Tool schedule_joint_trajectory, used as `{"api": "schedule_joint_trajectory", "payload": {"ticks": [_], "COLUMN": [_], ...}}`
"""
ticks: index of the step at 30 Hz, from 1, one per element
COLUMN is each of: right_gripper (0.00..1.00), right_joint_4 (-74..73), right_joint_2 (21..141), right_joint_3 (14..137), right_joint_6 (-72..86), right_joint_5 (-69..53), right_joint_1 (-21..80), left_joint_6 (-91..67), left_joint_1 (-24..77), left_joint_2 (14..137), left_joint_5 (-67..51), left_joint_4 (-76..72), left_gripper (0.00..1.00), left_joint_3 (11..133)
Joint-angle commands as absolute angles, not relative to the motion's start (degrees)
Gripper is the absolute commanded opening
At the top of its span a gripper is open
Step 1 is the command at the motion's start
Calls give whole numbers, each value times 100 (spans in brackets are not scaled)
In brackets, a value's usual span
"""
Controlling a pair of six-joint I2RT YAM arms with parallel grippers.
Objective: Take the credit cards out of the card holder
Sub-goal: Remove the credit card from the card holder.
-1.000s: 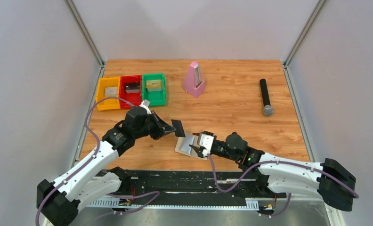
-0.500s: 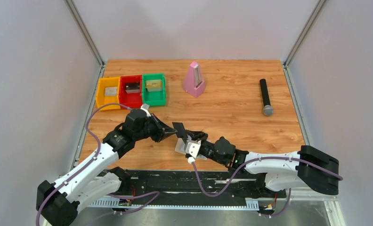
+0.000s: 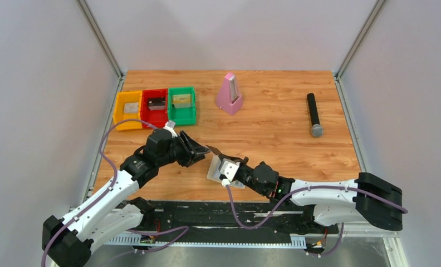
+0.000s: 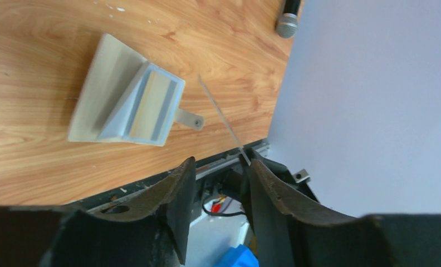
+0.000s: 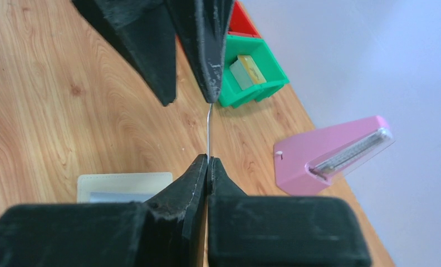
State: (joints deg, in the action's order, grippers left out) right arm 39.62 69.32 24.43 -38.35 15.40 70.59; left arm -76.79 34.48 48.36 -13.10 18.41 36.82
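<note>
The table (image 3: 274, 111) bears the card holder (image 4: 123, 100), lying open near its front edge. My left gripper (image 4: 218, 167) stands parted (one finger touches the card). My right gripper (image 5: 207, 162) pinches the dark credit card (image 5: 208, 130) above the holder.

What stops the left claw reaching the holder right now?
Probably nothing, so yes: the left claw is open, and the holder lies unobstructed in its wrist view. Only the dark card, pinched in the right claw, stands close by its finger.
</note>
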Motion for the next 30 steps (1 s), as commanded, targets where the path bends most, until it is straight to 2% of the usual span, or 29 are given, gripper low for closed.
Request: {"api": "schedule_joint_trajectory", "payload": {"ticks": [1, 6, 10, 14, 20, 24, 30], "right_gripper": [0, 0, 0, 0, 0, 0, 0], "right_joint_4": [3467, 2858, 1953, 1119, 952, 726, -640], "right_joint_2": [6592, 6247, 6009, 5767, 5203, 5061, 5528], "right_joint_3": [2783, 2855, 3125, 3407, 3285, 3376, 4076], "right_joint_6": [-2750, -1706, -667, 574, 1803, 1745, 1129], "right_joint_5": [1767, 1661, 1326, 277, -793, -1431, -3160], "right_joint_1": [6965, 6714, 6394, 5662, 4806, 4671, 4459], "left_joint_6": [-6815, -5857, -5094, -4538, -4199, -3905, -2609], "left_joint_1": [3460, 3462, 3455, 3455, 3455, 3457, 3463], "left_joint_2": [4770, 4830, 4842, 4870, 4887, 4969, 5488], "left_joint_5": [-911, -744, -1066, -1529, -1989, -2384, -3391], "left_joint_4": [2155, 2473, 2203, 1918, 1727, 1560, 2343], "left_gripper": [52, 54, 54, 55, 57, 57, 59], "left_joint_3": [4009, 4245, 4178, 4148, 4143, 4155, 5103]}}
